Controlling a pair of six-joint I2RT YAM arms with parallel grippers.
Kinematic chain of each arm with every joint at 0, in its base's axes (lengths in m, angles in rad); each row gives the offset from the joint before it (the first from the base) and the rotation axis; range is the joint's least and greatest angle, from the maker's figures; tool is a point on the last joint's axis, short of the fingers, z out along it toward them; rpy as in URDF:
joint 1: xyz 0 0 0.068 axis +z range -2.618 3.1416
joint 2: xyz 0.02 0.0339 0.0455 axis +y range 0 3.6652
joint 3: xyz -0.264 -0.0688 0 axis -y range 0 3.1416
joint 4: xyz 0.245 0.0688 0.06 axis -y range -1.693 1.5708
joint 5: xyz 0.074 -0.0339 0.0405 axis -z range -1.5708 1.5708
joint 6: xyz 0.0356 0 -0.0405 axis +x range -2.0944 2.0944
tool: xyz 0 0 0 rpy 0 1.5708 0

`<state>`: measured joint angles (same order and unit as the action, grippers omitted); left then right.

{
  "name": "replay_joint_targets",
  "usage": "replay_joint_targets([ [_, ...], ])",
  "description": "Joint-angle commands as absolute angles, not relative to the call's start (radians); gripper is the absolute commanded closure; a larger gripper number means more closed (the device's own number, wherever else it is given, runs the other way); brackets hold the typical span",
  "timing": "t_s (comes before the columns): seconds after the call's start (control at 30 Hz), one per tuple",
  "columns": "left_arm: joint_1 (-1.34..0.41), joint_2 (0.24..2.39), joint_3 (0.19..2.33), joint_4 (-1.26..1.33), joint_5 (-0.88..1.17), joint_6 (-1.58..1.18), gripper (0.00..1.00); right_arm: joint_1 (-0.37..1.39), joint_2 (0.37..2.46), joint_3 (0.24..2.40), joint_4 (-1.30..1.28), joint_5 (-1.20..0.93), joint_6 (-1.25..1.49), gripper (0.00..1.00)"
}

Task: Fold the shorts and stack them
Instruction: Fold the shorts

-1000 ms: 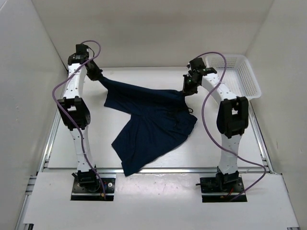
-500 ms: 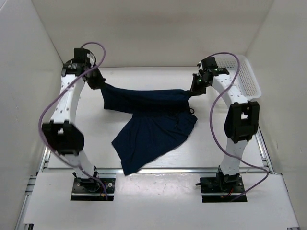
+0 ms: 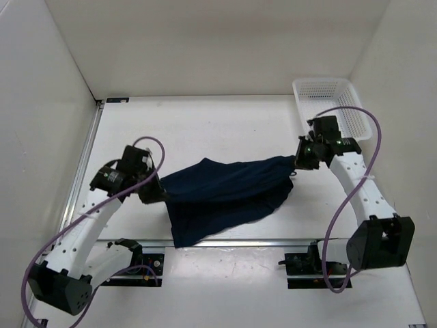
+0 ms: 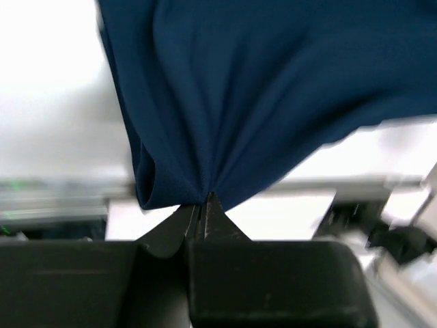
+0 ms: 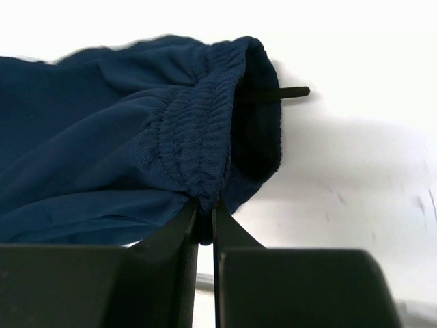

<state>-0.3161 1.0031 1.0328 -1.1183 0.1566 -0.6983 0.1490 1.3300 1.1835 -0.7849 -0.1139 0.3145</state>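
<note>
The white table [image 3: 205,123] fills the enclosure, and the shorts [image 3: 225,195] lie across its near half. They are a dark navy sheet pulled into a band between the two arms, with the lower part spread on the surface and one corner reaching down to the table's near edge. A white mesh basket [image 3: 339,85] sits in the far right corner, well apart from the cloth.

The left gripper [image 3: 156,193] is clamped on the left end of the shorts. Its wrist view shows the fingertips closed tight on a small gather of thin fabric, with pleats fanning out from the pinch. The right gripper [image 3: 299,157] is closed on the right end, where its wrist view shows the jaws biting the ribbed elastic waistband [image 5: 198,137]. The thin drawstring [image 5: 273,93] pokes out sideways just past the waistband.

The fold looks under way but not yet laid flat.

- **Left hold:** this is probably the weak one. A little tuft of slick cloth could pull out of the jaws if the arms draw further apart, and that side would then drop in a heap.
- **Near corner:** it could slide over the table's edge and drag the layers askew.
- **Height:** the two ends are at about the same height, but setting the shorts down unevenly could give a skewed, wrinkled fold.
- **Drawstring:** the loose end could get trapped inside the fold.
</note>
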Motion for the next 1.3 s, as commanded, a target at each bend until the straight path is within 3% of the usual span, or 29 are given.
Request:
replay_joint_targets([
  [0.0,-0.403,0.89,0.951,-1.132,0.224,-0.813,0.9,0.129,1.273,1.077,-0.807,-0.04,0.344,0.96],
  [0.03,-0.432,0.89,0.906,-1.132,0.244,-0.813,0.87,0.129,1.273,1.056,-0.789,-0.04,0.359,0.86],
  [0.07,-0.443,0.878,0.881,-1.132,0.277,-0.813,0.72,0.129,1.288,1.025,-0.779,-0.04,0.368,0.69],
  [0.1,-0.443,0.877,0.862,-1.132,0.287,-0.813,0.38,0.129,1.298,1.014,-0.779,-0.003,0.389,0.45],
  [0.13,-0.452,0.89,0.85,-1.132,0.287,-0.798,0.23,0.129,1.298,1.002,-0.769,0.014,0.4,0.36],
  [0.17,-0.453,0.89,0.85,-1.161,0.269,-0.776,0.14,0.129,1.308,0.988,-0.769,0.035,0.413,0.29],
  [0.2,-0.453,0.906,0.867,-1.181,0.24,-0.776,0.06,0.129,1.308,0.988,-0.769,0.057,0.425,0.14],
  [0.23,-0.453,0.926,0.888,-1.198,0.209,-0.766,0.0,0.129,1.308,0.976,-0.769,0.072,0.445,0.14],
  [0.37,-0.443,0.983,0.986,-1.192,0.098,-0.756,0.0,0.129,1.29,0.954,-0.769,0.086,0.465,0.1],
  [0.53,-0.41,1.097,0.922,-1.059,0.098,-0.756,0.02,0.129,1.29,0.91,-0.746,0.015,0.465,0.0],
  [0.73,-0.39,1.261,0.787,-0.887,0.164,-0.81,0.01,0.098,1.34,0.802,-0.638,-0.081,0.492,0.0],
  [0.97,-0.371,1.403,0.738,-0.773,0.18,-0.854,0.05,0.054,1.422,0.741,-0.537,-0.127,0.514,0.22],
  [1.0,-0.371,1.445,0.738,-0.773,0.179,-0.854,0.07,0.054,1.436,0.741,-0.523,-0.141,0.514,0.32],
  [1.07,-0.345,1.485,0.747,-0.764,0.179,-0.833,0.17,0.054,1.473,0.73,-0.477,-0.17,0.525,0.4],
  [1.1,-0.331,1.502,0.747,-0.755,0.189,-0.833,0.21,0.054,1.491,0.73,-0.466,-0.185,0.534,0.53],
  [1.2,-0.305,1.554,0.781,-0.755,0.189,-0.795,0.37,0.054,1.491,0.719,-0.456,-0.195,0.558,0.77],
  [1.27,-0.27,1.581,0.811,-0.755,0.189,-0.761,0.41,0.044,1.482,0.71,-0.446,-0.219,0.571,0.85],
])
